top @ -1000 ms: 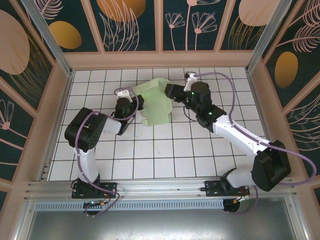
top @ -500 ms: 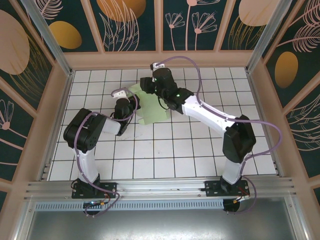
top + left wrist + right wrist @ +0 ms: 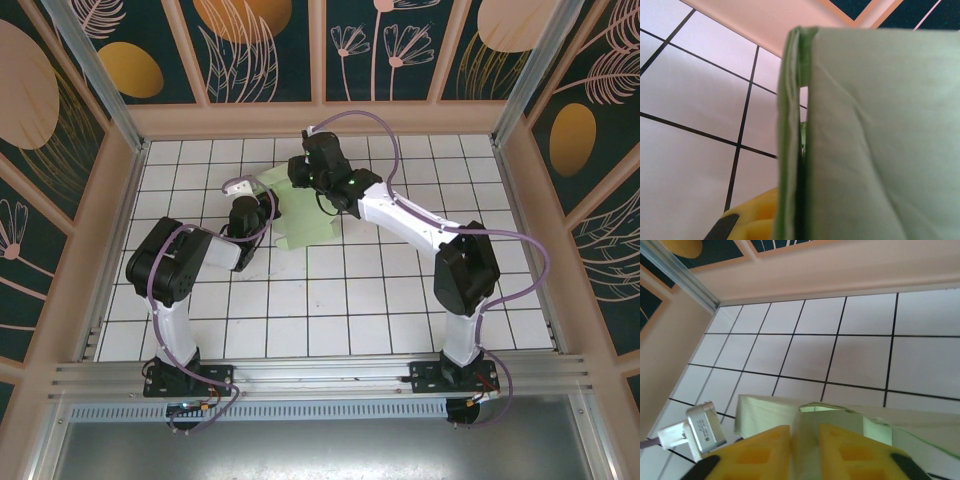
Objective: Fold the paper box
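The paper box (image 3: 308, 215), pale mint-green card, lies partly folded on the white tiled floor at the centre back. My left gripper (image 3: 264, 207) is shut on its left edge. In the left wrist view the card (image 3: 880, 140) runs edge-on between the jaws, with one yellow finger (image 3: 751, 221) showing beside it and the other hidden behind the card. My right gripper (image 3: 300, 174) reaches over the box's far edge. In the right wrist view its yellow fingers (image 3: 757, 455) stand on both sides of an upright flap (image 3: 807, 425) of the box, and the right gripper (image 3: 805, 447) is still closing on it.
The peach back wall (image 3: 320, 118) runs just beyond the box, and side walls close the floor at left (image 3: 115, 230) and right (image 3: 525, 220). The left arm's white wrist camera plug (image 3: 697, 429) sits close to the right fingers. Open tiles (image 3: 330, 310) lie toward the arm bases.
My right arm swung from the box's right side across to its far edge, and its jaws are closing around a flap. The box now lies flatter. The left gripper kept its hold.
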Available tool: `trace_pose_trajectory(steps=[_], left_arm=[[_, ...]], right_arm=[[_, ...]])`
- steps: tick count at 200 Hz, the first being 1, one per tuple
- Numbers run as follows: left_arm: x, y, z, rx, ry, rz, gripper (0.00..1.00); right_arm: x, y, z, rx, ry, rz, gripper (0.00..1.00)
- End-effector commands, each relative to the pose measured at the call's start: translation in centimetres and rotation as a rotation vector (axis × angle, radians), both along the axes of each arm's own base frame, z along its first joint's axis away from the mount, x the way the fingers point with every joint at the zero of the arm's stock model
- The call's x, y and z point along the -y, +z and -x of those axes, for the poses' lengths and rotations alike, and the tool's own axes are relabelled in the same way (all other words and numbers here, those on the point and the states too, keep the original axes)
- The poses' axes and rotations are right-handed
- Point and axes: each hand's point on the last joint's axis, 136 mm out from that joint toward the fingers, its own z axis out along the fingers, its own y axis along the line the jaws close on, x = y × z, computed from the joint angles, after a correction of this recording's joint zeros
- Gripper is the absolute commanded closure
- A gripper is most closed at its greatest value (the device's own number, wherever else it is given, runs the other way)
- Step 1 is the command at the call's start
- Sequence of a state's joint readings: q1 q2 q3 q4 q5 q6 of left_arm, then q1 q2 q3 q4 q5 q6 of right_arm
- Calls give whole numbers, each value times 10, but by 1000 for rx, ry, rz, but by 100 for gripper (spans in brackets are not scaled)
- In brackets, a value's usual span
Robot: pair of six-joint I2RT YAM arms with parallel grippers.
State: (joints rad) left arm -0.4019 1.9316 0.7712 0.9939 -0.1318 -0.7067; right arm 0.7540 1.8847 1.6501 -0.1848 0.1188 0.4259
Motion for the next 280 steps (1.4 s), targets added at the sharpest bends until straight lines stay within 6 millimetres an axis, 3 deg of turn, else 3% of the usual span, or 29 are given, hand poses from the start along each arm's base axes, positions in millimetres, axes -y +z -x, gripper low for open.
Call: trace_pose_trajectory(steps=[1, 25, 50, 79, 102, 123, 142, 164, 187, 213, 236, 253, 260, 264, 280], left_arm=[[2, 19, -2, 48, -11, 5, 100], [3, 20, -1, 50, -16, 8, 100], [3, 20, -1, 48, -19, 11, 100], [4, 20, -1, 48, -22, 14, 100], [5, 19, 0, 44, -29, 16, 100], [6, 19, 0, 44, -33, 18, 100], [6, 18, 1, 40, -34, 15, 100], [10, 17, 0, 29, -57, 9, 100], [13, 17, 0, 21, -72, 7, 100], [13, 18, 1, 17, -79, -8, 100], [16, 21, 2, 22, -98, -15, 100], [25, 27, 3, 43, -155, -25, 100], [32, 31, 5, 59, -200, -33, 100], [36, 33, 6, 66, -226, -35, 100], [46, 39, 10, 86, -296, -43, 100]], right_arm=[[-5, 5, -2, -10, 6, -18, 86], [-4, 4, -1, -16, 9, -15, 100], [-1, 6, 0, -13, -2, -19, 100], [2, 7, 1, -10, -8, -27, 75], [-1, 6, 3, -19, 13, -40, 72], [-2, 6, 4, -23, 23, -49, 99], [1, 14, 5, 5, 15, -56, 100], [8, 32, 10, 77, 24, -78, 65], [19, 49, 20, 156, 48, -82, 51], [44, 72, 34, 262, 44, -93, 49], [84, 91, 39, 321, -2, -157, 49], [113, 92, 34, 297, -6, -220, 49], [114, 90, 37, 282, 19, -246, 49], [126, 88, 31, 277, 2, -252, 49], [140, 80, 24, 246, 3, -252, 49]])
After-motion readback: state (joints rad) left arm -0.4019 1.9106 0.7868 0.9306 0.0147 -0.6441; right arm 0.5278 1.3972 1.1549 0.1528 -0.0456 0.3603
